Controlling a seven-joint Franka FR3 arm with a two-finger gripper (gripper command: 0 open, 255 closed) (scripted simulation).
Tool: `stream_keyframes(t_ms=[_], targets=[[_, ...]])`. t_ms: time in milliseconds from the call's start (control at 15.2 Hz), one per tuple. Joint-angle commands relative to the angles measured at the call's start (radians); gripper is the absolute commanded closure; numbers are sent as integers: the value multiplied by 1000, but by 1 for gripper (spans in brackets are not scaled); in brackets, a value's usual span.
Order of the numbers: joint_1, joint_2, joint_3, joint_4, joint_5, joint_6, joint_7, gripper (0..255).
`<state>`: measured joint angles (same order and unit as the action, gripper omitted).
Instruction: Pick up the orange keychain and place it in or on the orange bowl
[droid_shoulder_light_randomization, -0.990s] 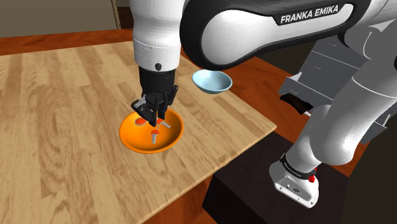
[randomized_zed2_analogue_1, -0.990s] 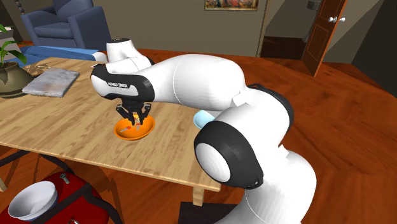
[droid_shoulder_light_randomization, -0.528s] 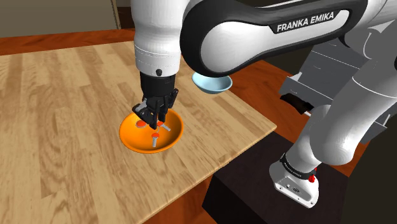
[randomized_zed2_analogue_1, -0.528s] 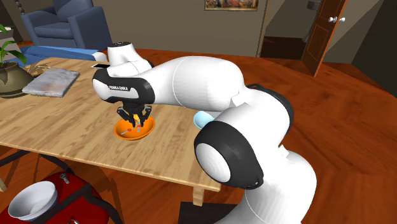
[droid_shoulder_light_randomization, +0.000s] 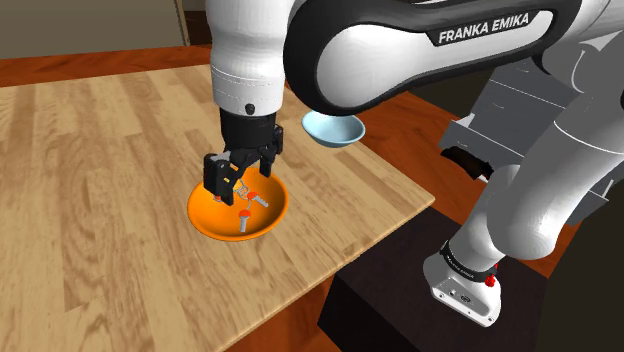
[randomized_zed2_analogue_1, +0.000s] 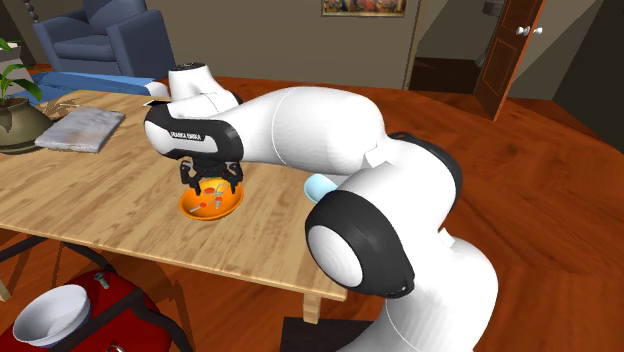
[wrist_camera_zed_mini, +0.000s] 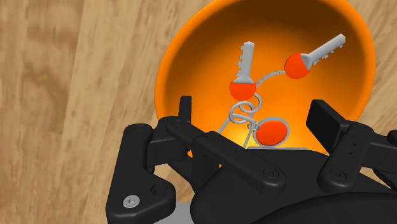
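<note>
Looking down along the gripper (wrist_camera_zed_mini: 254, 114), we see its two black fingers spread wide with nothing pinched between them. The orange keychain (wrist_camera_zed_mini: 242, 88) lies straight below that gap, on the floor of the orange bowl (wrist_camera_zed_mini: 191, 51), and neither finger touches it. That is the relation the coming move turns on: the fingers hang over the bowl's inside, above the keys and clear of them, so we judge that a straight lift away from the bowl would leave the keychain undisturbed.

The keychain lies splayed rather than in one line. One grey key blade runs away from the gripper toward the bowl's far wall, a second slants off toward the bowl's rim, and a round orange tag lies at the bowl's middle, nearest the fingers. A thin wire ring joins the three.

In the shoulder view the gripper (droid_shoulder_light_randomization: 240, 175) stands upright over the bowl (droid_shoulder_light_randomization: 200, 222), its tips near rim height, and the keychain (droid_shoulder_light_randomization: 248, 205) rests inside. The second exterior view agrees: gripper (randomized_zed2_analogue_1: 210, 182) above, bowl (randomized_zed2_analogue_1: 188, 212) on the wooden table (randomized_zed2_analogue_1: 120, 215), keychain (randomized_zed2_analogue_1: 207, 203) within.

Beyond the orange bowl, toward the table's edge, a small pale blue bowl (droid_shoulder_light_randomization: 333, 128) holds nothing that we can make out. We judge the placing done.
</note>
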<state>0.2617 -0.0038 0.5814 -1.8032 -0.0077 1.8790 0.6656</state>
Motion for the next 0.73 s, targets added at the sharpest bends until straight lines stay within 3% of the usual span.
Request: stream_keyframes(t_ms=[0, 132, 660], targets=[[0, -5, 0, 46, 3, -51, -1, 0], [0, -7, 0, 105, 4, -111, -2, 0], [0, -7, 0, 105, 4, -111, -2, 0]])
